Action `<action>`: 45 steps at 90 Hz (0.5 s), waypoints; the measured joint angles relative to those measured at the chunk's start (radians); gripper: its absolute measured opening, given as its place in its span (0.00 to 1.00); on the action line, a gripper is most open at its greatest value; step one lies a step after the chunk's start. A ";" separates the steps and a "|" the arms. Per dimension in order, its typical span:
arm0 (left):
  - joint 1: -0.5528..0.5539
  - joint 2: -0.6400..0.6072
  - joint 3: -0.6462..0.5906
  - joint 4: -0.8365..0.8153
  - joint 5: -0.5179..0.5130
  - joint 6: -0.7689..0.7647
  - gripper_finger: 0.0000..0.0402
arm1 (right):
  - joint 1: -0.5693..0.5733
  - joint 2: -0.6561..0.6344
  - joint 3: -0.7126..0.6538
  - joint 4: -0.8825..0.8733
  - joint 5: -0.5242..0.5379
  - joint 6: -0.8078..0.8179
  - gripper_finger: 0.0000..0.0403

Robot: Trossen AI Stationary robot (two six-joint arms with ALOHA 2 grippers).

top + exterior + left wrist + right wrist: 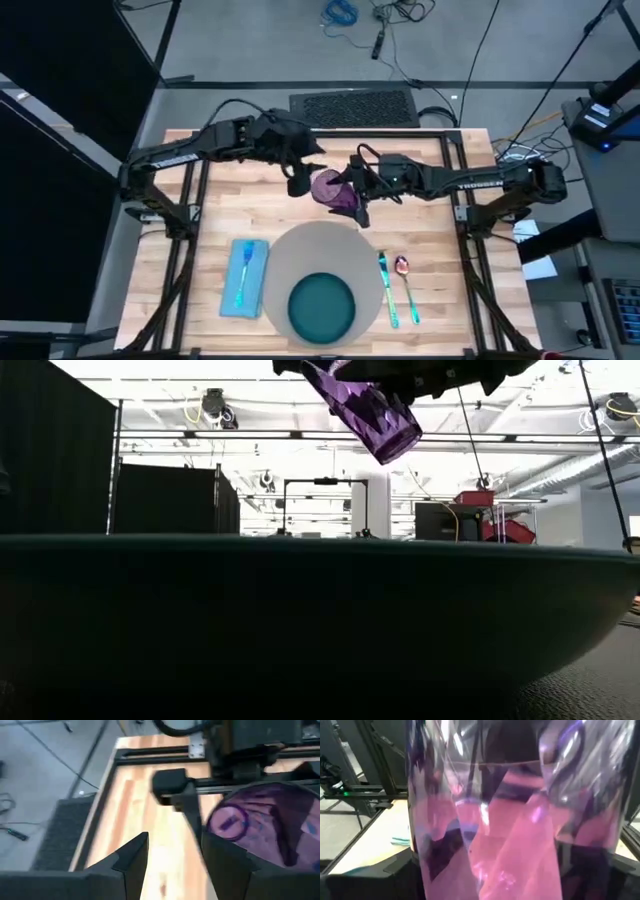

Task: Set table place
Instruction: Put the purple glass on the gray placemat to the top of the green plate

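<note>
The translucent purple cup (pixel 328 187) hangs above the table (pixel 220 215), past the far edge of the round grey-beige mat (pixel 300 250). My right gripper (pixel 352 196) reaches in from the table's right and is shut on the cup. In the low view the cup (pixel 365 408) is tilted and well clear of the table. My left gripper (pixel 300 180) is open just left of the cup, with only bare table between its fingers (pixel 131 857). On the mat's near part sits the teal bowl (pixel 322 305). My right gripper holds the cup by its side wall (pixel 435 855), pinched between the two fingers (pixel 395 867), which show at either side of it. They come roughly level from the table's right. The cup is lifted clear and tilted. My left gripper has one finger (pixel 227 862) right beside the cup's rim (pixel 260 795); whether they touch I cannot tell.
The light-blue napkin (pixel 247 278), with a teal-handled piece of cutlery on it, lies left of the mat. A knife (pixel 386 288) and a spoon (pixel 404 285) lie right of the mat. Black frame rails (pixel 190 215) run along both table sides.
</note>
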 joint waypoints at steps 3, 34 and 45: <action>0.000 -0.017 0.000 -0.001 -0.015 0.000 0.42 | 0.000 -0.001 0.000 -0.011 0.019 -0.002 0.89; -0.001 -0.116 0.001 -0.162 -0.085 -0.027 0.42 | -0.036 -0.018 -0.012 -0.087 0.071 0.007 0.89; 0.000 -0.122 0.000 -0.194 -0.092 -0.028 0.42 | -0.022 -0.017 -0.020 -0.055 0.072 -0.001 0.89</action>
